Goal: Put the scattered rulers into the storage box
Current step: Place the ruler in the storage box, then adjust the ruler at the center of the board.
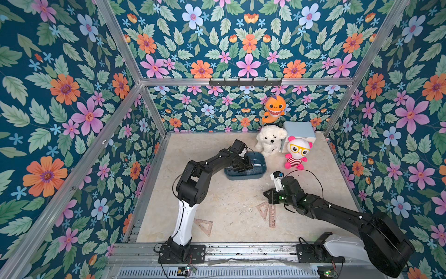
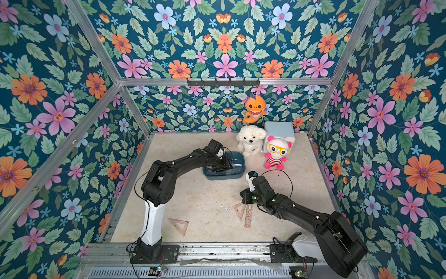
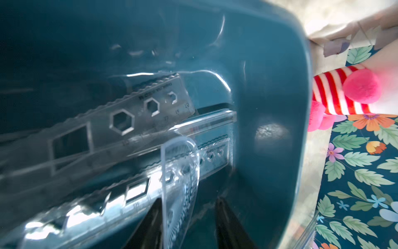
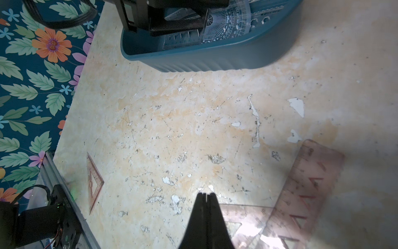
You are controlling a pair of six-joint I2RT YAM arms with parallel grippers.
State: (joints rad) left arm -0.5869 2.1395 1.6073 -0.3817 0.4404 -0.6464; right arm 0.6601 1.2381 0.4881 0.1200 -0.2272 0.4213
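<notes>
The dark teal storage box sits mid-table. My left gripper is down inside it, jaws open. A clear half-round protractor stands on edge against one finger, with a gap to the other. Stencil rulers lie in the box. On the table lie a set square, a second set square and a straight ruler. My right gripper is shut and empty above those two.
A white plush dog, a pink doll with yellow glasses and a pale blue cube box stand behind the storage box. An orange plush hangs on the back wall. Metal rails edge the table.
</notes>
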